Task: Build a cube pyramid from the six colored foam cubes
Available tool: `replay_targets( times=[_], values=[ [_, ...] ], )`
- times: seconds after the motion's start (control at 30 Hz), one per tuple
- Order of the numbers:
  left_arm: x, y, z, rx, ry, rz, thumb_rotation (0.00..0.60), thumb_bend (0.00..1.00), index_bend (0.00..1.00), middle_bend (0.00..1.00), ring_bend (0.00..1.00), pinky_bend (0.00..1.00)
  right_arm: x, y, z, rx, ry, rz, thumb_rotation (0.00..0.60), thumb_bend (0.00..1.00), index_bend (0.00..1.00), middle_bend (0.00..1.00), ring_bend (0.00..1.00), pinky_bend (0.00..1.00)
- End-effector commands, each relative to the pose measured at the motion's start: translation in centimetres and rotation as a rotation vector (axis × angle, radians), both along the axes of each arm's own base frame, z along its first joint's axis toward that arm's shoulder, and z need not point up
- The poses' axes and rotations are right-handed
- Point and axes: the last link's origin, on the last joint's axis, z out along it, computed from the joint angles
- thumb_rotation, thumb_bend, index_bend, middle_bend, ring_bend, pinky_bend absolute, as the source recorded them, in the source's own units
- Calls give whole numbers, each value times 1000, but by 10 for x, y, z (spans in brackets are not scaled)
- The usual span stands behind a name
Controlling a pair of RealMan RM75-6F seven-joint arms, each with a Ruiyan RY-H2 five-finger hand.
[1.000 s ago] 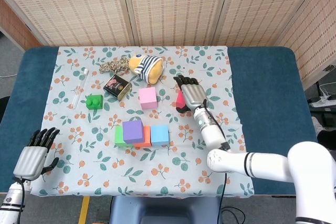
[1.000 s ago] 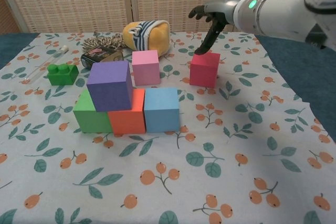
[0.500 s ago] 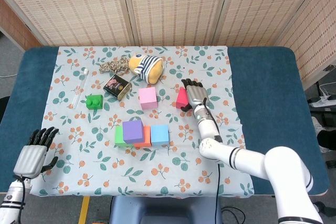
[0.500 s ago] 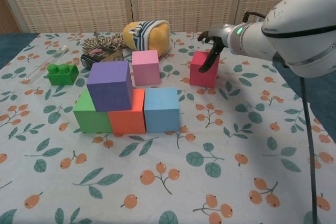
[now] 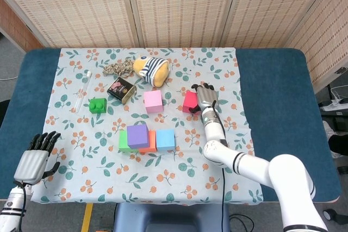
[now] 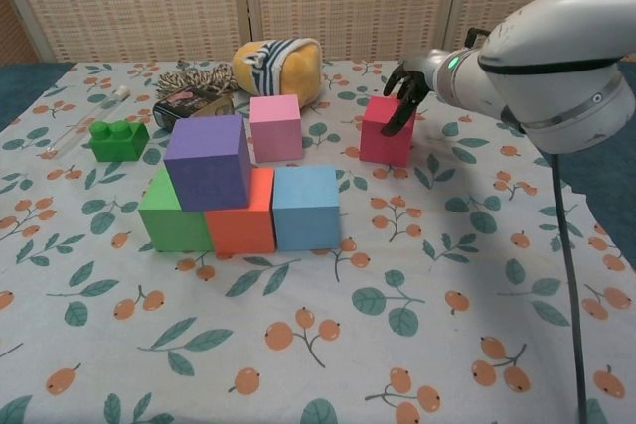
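On the floral cloth a green cube point(image 6: 169, 217), an orange cube point(image 6: 243, 230) and a blue cube point(image 6: 306, 208) stand in a row, with a purple cube point(image 6: 208, 161) on top of the green and orange ones. Behind them a pink cube point(image 6: 275, 127) stands alone. To its right the red cube point(image 6: 383, 136) sits on the cloth. My right hand point(image 6: 407, 86) curls its fingers around that cube's upper right corner; the head view shows the hand point(image 5: 205, 99) against the red cube point(image 5: 189, 102). My left hand point(image 5: 33, 161) hangs open at the table's near left, holding nothing.
A green toy brick point(image 6: 117, 139), a dark tin point(image 6: 194, 104), a coil of cord point(image 6: 204, 77) and a striped plush toy point(image 6: 281, 62) lie along the back left. A thin clear tube point(image 5: 82, 92) lies at the far left.
My right hand came down from above the red cube and curled its fingers onto the cube's top right corner. The cubes and my left hand stayed put.
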Motion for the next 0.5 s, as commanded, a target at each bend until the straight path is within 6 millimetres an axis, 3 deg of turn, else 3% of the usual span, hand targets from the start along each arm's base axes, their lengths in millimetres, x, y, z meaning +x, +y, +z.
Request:
replay_targets(
  times=[0.03,0.23,0.37,0.5],
  values=[
    [0,-1,0,-2,1,-1,600,351,0,35,0,47,-2,1,-3,2,-14,-20,600,134,212,208,0,0],
    [0,-1,0,-1,1,-3,600,352,0,35,0,47,0,0,-5,-9,-19,-31,600,134,258,231,2,0],
    [0,0,0,-3,1,-3,600,351,0,35,0,47,0,0,-5,-16,-20,-35,600,137,379,329,81,0],
    [0,0,-1,-8,2,-3,600,352,0,35,0,47,0,0,-5,-28,-10,-34,600,204,503,414,151,0]
  ],
)
